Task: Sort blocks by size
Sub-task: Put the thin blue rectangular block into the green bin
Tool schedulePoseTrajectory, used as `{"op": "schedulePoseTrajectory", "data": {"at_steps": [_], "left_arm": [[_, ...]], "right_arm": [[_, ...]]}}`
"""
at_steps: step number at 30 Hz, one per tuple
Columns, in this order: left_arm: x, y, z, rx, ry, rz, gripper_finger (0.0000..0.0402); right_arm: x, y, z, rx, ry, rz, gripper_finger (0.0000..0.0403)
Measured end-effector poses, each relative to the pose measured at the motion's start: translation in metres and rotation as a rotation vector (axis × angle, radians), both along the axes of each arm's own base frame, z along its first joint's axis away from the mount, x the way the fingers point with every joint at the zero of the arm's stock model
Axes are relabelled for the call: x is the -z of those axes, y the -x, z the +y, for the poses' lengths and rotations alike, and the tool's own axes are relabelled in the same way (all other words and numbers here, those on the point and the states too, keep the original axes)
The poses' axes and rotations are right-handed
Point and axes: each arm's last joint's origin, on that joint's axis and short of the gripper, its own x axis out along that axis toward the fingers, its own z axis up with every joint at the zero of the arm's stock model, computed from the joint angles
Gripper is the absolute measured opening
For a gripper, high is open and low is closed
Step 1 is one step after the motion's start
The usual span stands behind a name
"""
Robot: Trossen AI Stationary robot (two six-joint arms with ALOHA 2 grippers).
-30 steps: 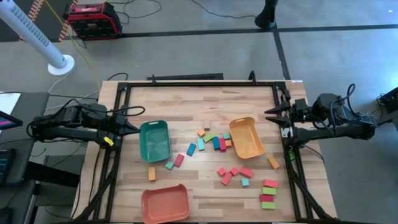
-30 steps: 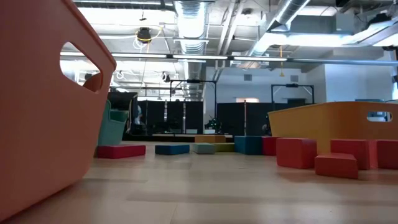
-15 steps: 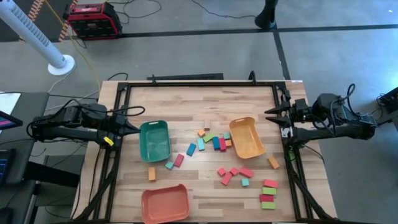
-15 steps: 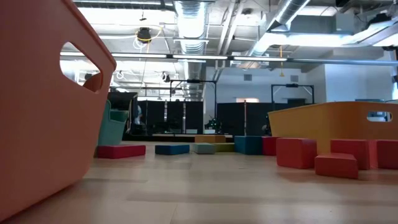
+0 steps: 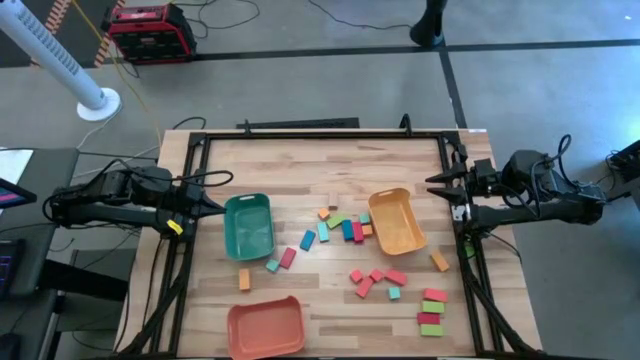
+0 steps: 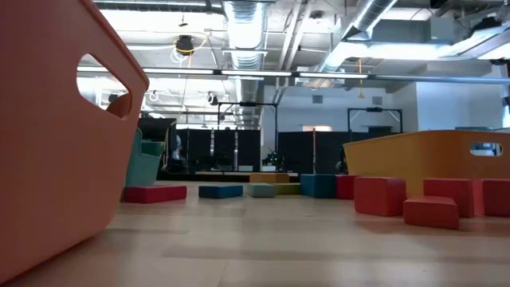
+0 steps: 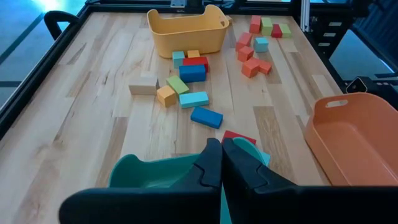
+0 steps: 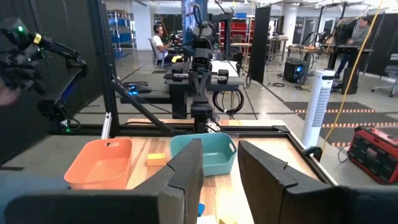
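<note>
Across the wooden table [image 5: 260,160] you have the blocks [image 5: 345,228] scattered loose, none of them in a tray. Your main cluster lies between the teal-green tray [image 5: 248,226] and the yellow-orange tray [image 5: 397,221]: orange, green, teal, blue and red pieces packed just beside the yellow-orange tray's left wall. A blue bar [image 5: 307,240] sits a little apart from that group, with a pink bar [image 5: 288,258] and a small teal cube [image 5: 272,265] below the teal-green tray, and a lone orange block [image 5: 244,279] nearer the salmon tray [image 5: 266,327]. You will find a red group [image 5: 376,281] lower on the table, a single orange block [image 5: 439,261] toward the right rail, and a stack-like row of red and green bars [image 5: 432,311] at the lower right.

Your left gripper [image 5: 215,206] waits at the table's left edge, just beside the teal-green tray, fingers pressed together and holding nothing; every block is well apart from it, beyond the tray. Your right gripper [image 5: 436,184] waits at the right edge, near the yellow-orange tray's upper corner. Its fingers [image 8: 186,167] seem to stand slightly apart in the wrist view, though they look drawn in and empty; the nearest blocks lie on the far side of that tray and by its lower right corner.
</note>
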Motion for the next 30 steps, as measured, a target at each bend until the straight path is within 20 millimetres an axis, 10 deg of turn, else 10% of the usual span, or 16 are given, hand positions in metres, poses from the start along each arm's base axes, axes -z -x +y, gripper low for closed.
{"op": "schedulePoseTrajectory", "data": {"at_steps": [9, 30], "left_arm": [[0.0, 0.0, 0.0, 0.0, 0.0, 0.001, 0.0], [-0.005, -0.002, 0.0, -0.03, 0.064, -0.054, 0.0]], "right_arm": [[-0.005, -0.001, 0.0, 0.002, 0.146, -0.05, 0.0133], [-0.027, -0.001, -0.001, 0.003, -0.198, -0.281, 0.0133]]}}
